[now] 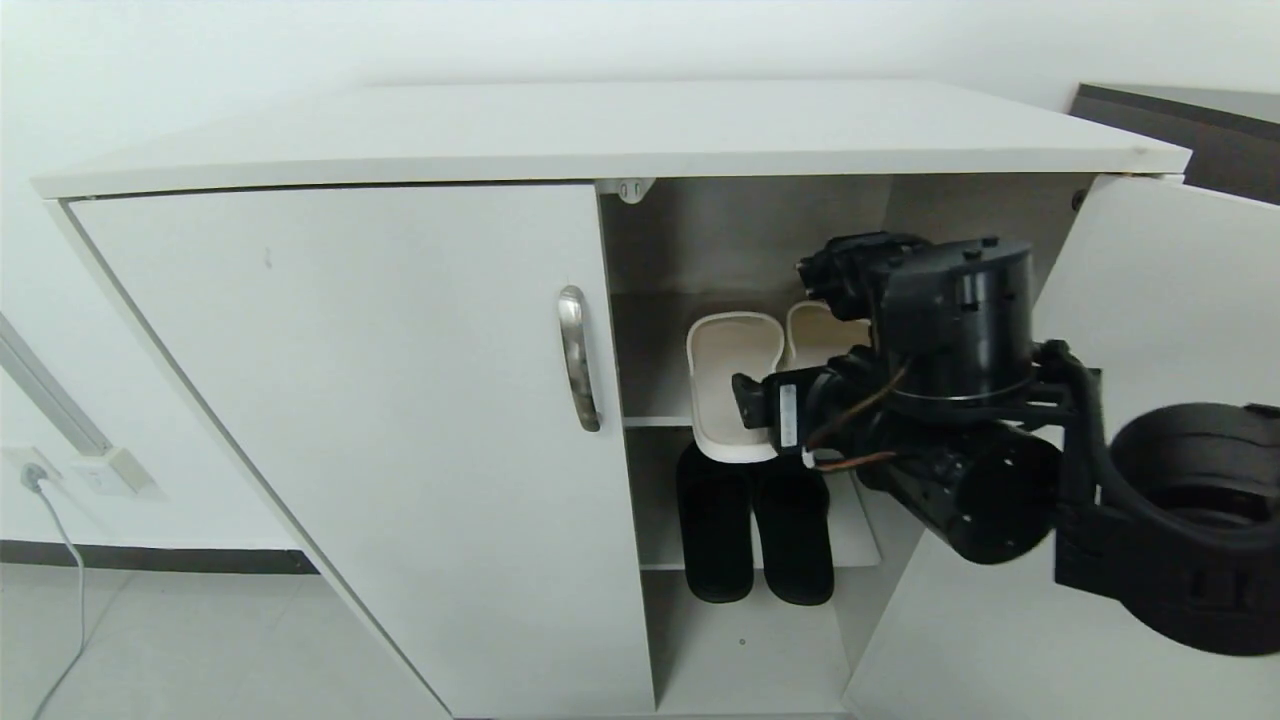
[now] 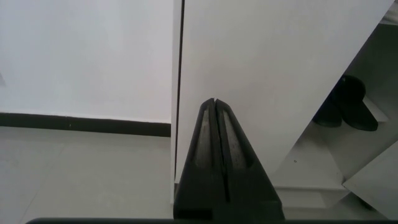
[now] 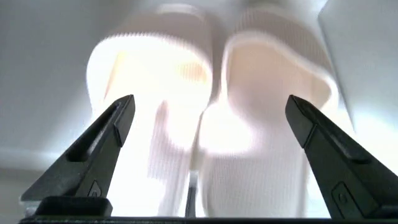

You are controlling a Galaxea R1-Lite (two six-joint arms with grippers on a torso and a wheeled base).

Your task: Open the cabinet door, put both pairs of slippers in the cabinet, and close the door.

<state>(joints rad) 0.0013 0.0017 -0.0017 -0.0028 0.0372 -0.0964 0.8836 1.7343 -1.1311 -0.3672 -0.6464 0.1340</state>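
The white cabinet (image 1: 600, 130) has its right door (image 1: 1160, 290) swung open and its left door (image 1: 350, 400) closed. A pair of white slippers (image 1: 735, 385) lies on the upper shelf, heels hanging over the shelf's front edge. Below them, a pair of black slippers (image 1: 755, 530) rests on the lower shelf. My right gripper (image 3: 208, 112) is inside the open compartment, open, its fingers (image 3: 106, 134) spread wide just in front of the white slippers (image 3: 211, 124) and holding nothing. My left gripper (image 2: 214, 102) is shut and empty, low in front of the closed left door (image 2: 261, 62), with the black slippers (image 2: 351, 109) off to one side.
A metal handle (image 1: 577, 357) runs down the left door's inner edge. A wall socket with a cable (image 1: 30, 475) sits low on the left wall above the grey floor. A dark piece of furniture (image 1: 1180, 125) stands behind the cabinet on the right.
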